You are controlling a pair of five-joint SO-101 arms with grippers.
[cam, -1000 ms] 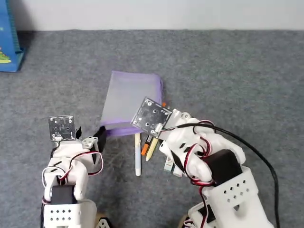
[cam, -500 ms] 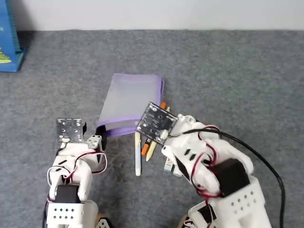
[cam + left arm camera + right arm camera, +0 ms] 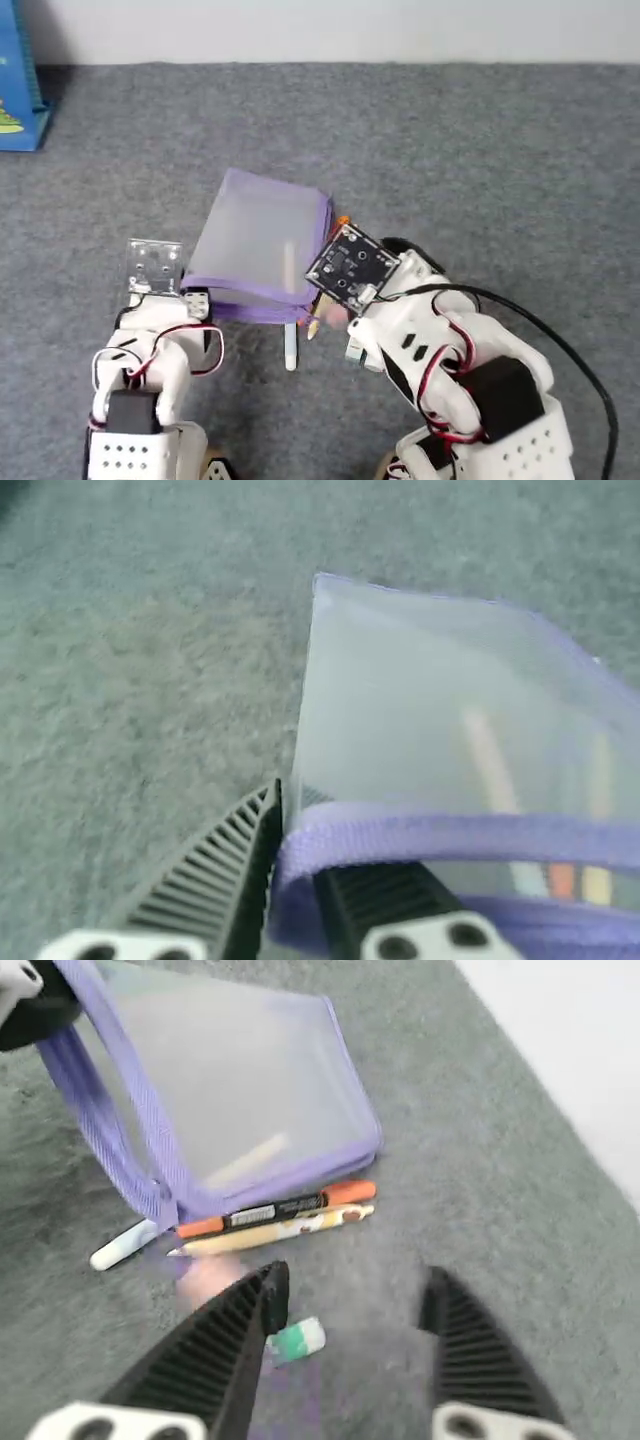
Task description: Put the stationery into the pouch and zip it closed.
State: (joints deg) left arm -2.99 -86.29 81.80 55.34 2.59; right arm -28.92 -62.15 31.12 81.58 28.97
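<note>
The translucent purple pouch (image 3: 262,250) lies mid-table with its near zipper edge raised. My left gripper (image 3: 203,298) is shut on that purple edge (image 3: 400,840) at the corner. A white pen (image 3: 290,345) pokes out from under the pouch. In the right wrist view an orange marker (image 3: 275,1210) and a yellow pen (image 3: 270,1232) lie side by side against the pouch (image 3: 230,1110). A small green-and-white piece (image 3: 295,1340) rests nearer. My right gripper (image 3: 355,1280) hangs open above the carpet just beside these, holding nothing.
Grey carpet (image 3: 480,150) covers the table, with open room to the right and far side. A blue box (image 3: 18,90) stands at the far left edge. A white wall (image 3: 330,30) runs along the back.
The left gripper has lifted the pouch's near edge, and the pouch has tilted and slid over the pens. The right arm has drawn back towards the near right.
</note>
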